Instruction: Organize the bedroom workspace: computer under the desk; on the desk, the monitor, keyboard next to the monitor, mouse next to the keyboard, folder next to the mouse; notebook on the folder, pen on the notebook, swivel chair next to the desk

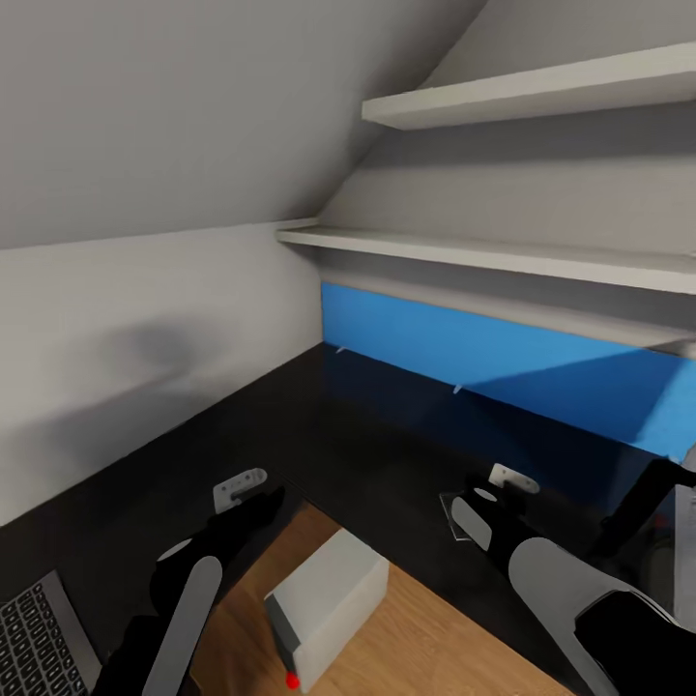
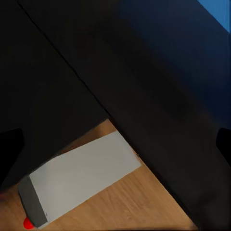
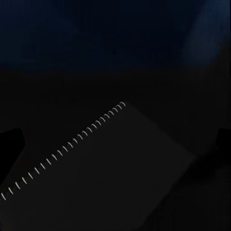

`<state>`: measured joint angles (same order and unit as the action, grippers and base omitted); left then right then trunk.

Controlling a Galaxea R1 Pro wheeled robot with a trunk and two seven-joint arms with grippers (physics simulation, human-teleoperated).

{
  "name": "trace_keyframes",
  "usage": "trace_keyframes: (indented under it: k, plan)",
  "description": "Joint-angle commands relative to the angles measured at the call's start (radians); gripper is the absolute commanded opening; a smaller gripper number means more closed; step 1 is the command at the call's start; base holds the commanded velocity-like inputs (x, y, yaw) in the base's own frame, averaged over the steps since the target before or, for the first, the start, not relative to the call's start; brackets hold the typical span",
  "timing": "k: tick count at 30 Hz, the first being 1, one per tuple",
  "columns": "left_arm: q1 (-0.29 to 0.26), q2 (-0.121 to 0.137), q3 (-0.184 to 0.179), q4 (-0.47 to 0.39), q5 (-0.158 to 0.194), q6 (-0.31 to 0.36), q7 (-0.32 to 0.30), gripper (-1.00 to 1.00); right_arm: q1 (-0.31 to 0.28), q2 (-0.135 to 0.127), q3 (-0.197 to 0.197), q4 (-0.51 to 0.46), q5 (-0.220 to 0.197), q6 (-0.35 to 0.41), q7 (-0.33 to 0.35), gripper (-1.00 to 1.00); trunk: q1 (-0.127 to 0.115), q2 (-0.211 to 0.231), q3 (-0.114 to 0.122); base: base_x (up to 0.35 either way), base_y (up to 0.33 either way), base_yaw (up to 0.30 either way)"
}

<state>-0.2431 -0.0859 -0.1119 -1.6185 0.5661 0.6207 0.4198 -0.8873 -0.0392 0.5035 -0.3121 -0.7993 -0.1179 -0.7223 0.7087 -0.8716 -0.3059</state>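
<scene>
The desk point(image 1: 367, 425) has a glossy black top and a bright blue back panel point(image 1: 503, 362). The light grey computer point(image 1: 329, 609) with its red light rests on the wood floor past the desk's front edge; the left wrist view has the computer point(image 2: 82, 180) below the desk edge. My left gripper point(image 1: 242, 488) hangs open over that edge, nothing between its fingers point(image 2: 9, 144). The right gripper point(image 1: 503, 480) is open above the dark spiral-bound notebook point(image 3: 106, 173), which lies flat on the desk. A keyboard point(image 1: 43, 633) corner shows at lower left. The monitor's black stand point(image 1: 638, 503) is at the right edge.
Two white wall shelves point(image 1: 503, 253) run above the blue panel, under a sloped ceiling. A white wall point(image 1: 126, 358) closes the desk's left side. Wood floor point(image 1: 425, 638) shows between my arms.
</scene>
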Motion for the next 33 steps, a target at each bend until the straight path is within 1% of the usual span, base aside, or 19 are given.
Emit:
trace_keyframes:
  k: [1, 6, 18, 33]
  plan:
    - [-0.001, 0.0, -0.001, -0.001, 0.011, 0.002, 0.01, 1.0, -0.001, -0.001, 0.007, -0.001, -0.011, -0.006, -0.003, 1.0, 0.004, -0.008, -0.005, 0.0, 0.0, -0.231]
    - [-0.001, 0.0, 0.0, -0.001, 0.011, 0.002, 0.01, 1.0, -0.001, -0.001, 0.007, -0.001, -0.011, -0.006, -0.003, 1.0, 0.023, -0.043, -0.02, 0.0, 0.0, -0.096]
    - [-0.001, 0.0, 0.0, -0.001, 0.011, 0.002, 0.01, 1.0, -0.001, 0.0, 0.008, -0.001, -0.011, -0.006, -0.003, 1.0, 0.023, -0.043, -0.02, 0.0, 0.0, -0.013]
    - [-0.001, 0.0, 0.0, -0.001, 0.011, 0.002, 0.01, 1.0, -0.001, -0.001, 0.006, -0.001, -0.011, -0.006, -0.003, 1.0, 0.081, -0.148, -0.067, 0.0, 0.0, 0.0]
